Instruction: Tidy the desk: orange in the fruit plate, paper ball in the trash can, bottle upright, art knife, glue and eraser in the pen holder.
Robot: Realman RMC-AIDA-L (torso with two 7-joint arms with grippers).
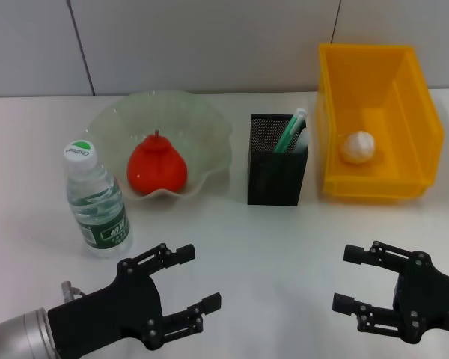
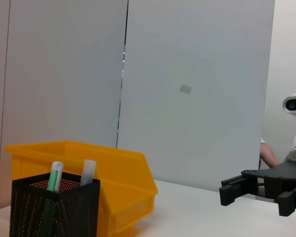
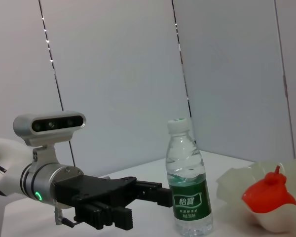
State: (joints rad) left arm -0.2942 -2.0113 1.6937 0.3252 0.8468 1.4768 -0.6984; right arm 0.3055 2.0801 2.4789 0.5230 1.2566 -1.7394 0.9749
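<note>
Left hand [image 1: 198, 280]: spread, empty, 7 o'clock above tabletop [image 1: 284, 247]
Right hand [image 1: 346, 278]: spread, empty, 5 o'clock
Bottle [image 1: 96, 200]: upright, 9 o'clock
Paper ball [image 1: 358, 146]: inside yellow bin [image 1: 411, 112]

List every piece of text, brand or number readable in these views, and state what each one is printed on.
White Chinese characters on the green label of the bottle: visible in the right wrist view, likely "怡寶", not certain.
Green print on the bottle's white cap: too small to read.
Fine print lower on the label: too blurred to read.
Pen holder, yellow bin, fruit plate: no text visible.
Left gripper: no markings visible.
Right gripper: small white label, too small to read.
</note>
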